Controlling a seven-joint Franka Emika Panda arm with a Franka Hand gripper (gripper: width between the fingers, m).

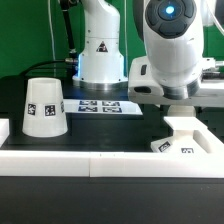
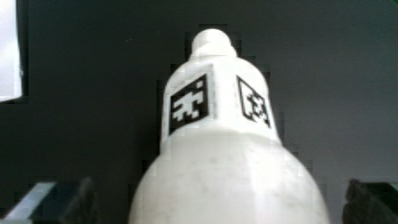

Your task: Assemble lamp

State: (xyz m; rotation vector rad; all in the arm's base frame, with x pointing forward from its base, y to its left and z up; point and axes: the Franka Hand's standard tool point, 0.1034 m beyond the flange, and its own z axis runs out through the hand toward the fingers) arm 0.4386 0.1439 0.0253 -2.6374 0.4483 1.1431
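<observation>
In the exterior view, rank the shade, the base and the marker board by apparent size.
1. shade and base: about alike. The base sits nearer the camera, so I would not rank them.
2. marker board: smallest as it looks, since it lies flat and is seen foreshortened.

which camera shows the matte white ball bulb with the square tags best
The wrist view: the matte white bulb fills the frame, both black-and-white tags readable. In the exterior view I cannot find it; it may be hidden by the glossy white robot arm.
</observation>
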